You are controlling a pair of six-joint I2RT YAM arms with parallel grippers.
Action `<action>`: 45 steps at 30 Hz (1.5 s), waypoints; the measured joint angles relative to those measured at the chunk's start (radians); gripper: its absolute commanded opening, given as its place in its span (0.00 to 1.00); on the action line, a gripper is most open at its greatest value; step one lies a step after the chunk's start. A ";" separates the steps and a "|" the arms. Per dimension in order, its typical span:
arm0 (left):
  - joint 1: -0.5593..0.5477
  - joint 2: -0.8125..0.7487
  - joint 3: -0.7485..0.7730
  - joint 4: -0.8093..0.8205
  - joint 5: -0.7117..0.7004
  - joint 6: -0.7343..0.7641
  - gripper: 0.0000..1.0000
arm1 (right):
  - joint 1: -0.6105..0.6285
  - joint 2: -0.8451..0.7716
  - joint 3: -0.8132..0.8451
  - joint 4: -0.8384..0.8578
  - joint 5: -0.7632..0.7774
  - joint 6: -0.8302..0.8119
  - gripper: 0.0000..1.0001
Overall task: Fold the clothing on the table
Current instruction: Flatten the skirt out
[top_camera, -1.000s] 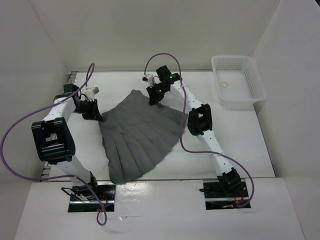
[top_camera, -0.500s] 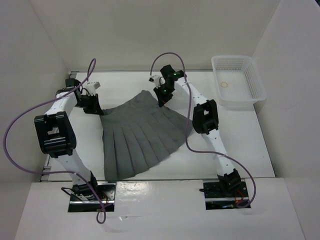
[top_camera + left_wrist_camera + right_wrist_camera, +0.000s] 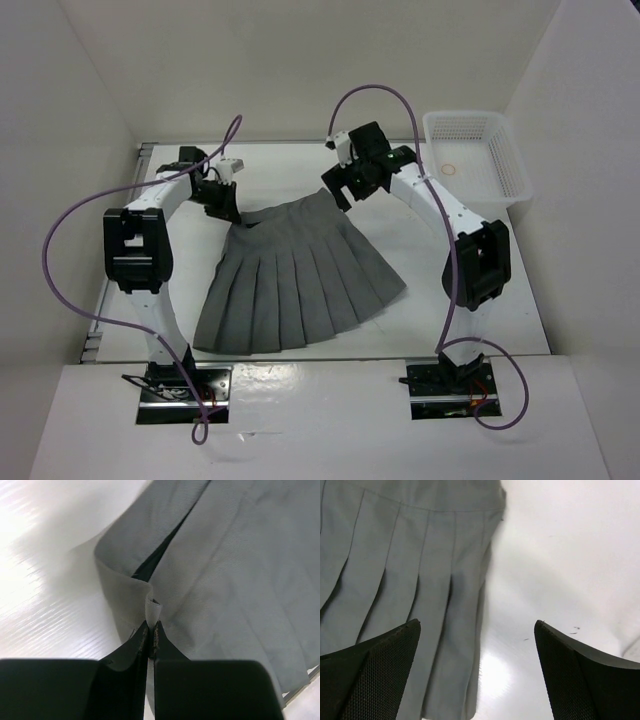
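on the large matte white table (image 3: 480,300), a plain mid-grey pleated skirt (image 3: 295,285) lies spread, waistband far, hem near. at far right, a white mesh plastic basket (image 3: 485,178) holds a small pale ring (image 3: 450,169). the left gripper (image 3: 151,627) pinches the waistband's left corner. the right gripper (image 3: 477,625) hangs spread wide over the right corner, gripping nothing.

Left end effector (image 3: 151,626) pinched, right end effector (image 3: 477,625) spread
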 measured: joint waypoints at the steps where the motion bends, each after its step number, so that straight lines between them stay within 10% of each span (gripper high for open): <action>1: -0.010 0.000 0.000 0.000 -0.001 0.000 0.06 | 0.000 0.000 0.005 0.005 0.012 0.000 0.99; 20: -0.017 -0.050 -0.091 0.029 -0.067 -0.001 0.06 | -0.016 0.581 0.545 0.038 -0.149 -0.016 0.96; 41: -0.017 -0.095 -0.129 0.039 -0.103 -0.001 0.06 | -0.086 0.760 0.721 -0.078 -0.281 -0.077 0.91; 45: -0.017 -0.095 -0.129 0.040 -0.103 0.000 0.06 | -0.076 0.766 0.727 -0.084 -0.298 -0.093 0.73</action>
